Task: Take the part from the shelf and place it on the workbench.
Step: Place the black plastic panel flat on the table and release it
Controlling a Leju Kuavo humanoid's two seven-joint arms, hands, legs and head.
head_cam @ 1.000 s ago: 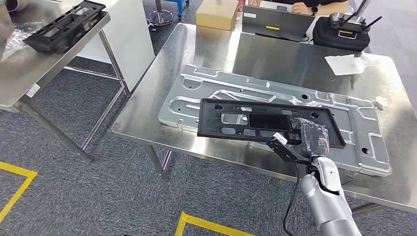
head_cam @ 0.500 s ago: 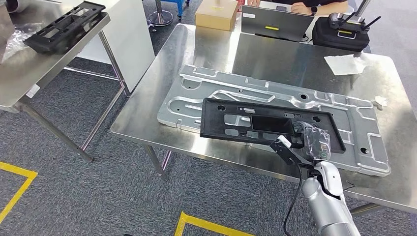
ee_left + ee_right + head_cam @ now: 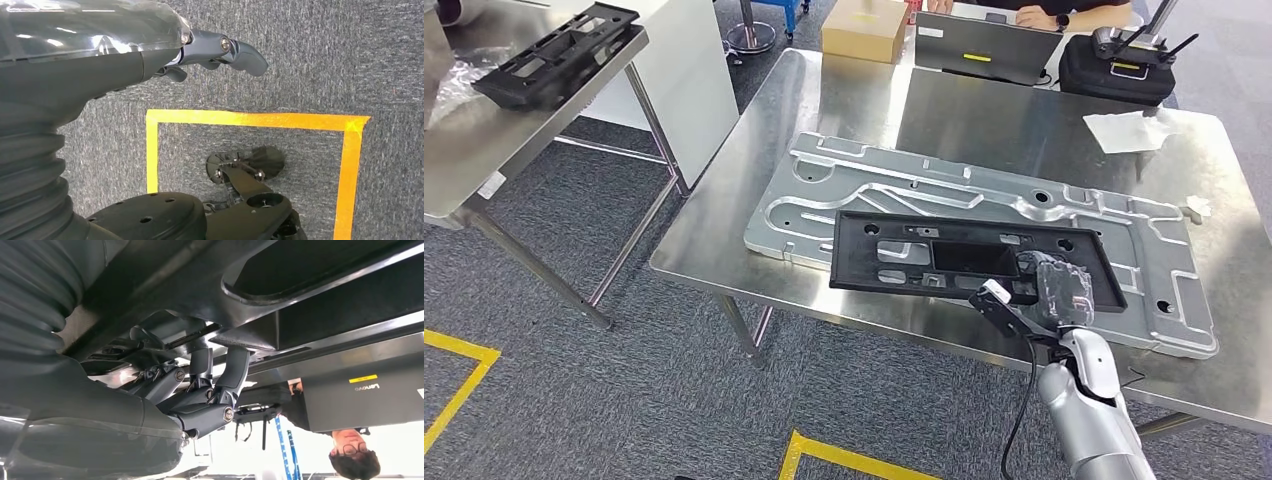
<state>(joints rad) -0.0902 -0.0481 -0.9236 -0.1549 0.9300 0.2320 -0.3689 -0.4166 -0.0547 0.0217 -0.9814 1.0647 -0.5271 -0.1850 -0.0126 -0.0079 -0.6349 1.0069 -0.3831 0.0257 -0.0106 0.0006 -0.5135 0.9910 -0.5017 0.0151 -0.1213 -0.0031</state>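
The black part [image 3: 964, 257], a flat rectangular frame with cut-out windows, is lying over the embossed metal plate [image 3: 854, 190] on the steel table [image 3: 744, 150], its near long edge reaching toward the table's front edge. Whether the whole part is resting flat on the plate or is still partly lifted cannot be told. The right hand [image 3: 1049, 290] is gripping the part at its near right portion, fingers wrapping its edge; in the right wrist view the dark fingers [image 3: 235, 370] are curling up against the underside of the part [image 3: 310, 315], pinching it from below. The silver right arm is coming in from the lower right, a black cable running along it.

The left hand [image 3: 220, 50] is hanging down over grey carpet, holding nothing, its fingers slightly bent and apart, above a square of yellow floor tape [image 3: 250, 120].

At the far edge of the table a laptop [image 3: 984, 45] is standing, with a cardboard box [image 3: 866, 27] to its left and a black bag [image 3: 1119, 68] to its right; a person's hands [image 3: 1034, 14] are resting behind the laptop. A crumpled white sheet [image 3: 1129, 130] is lying on the table's far right. To the left, a second table [image 3: 484, 130] is carrying another black frame [image 3: 554, 52].
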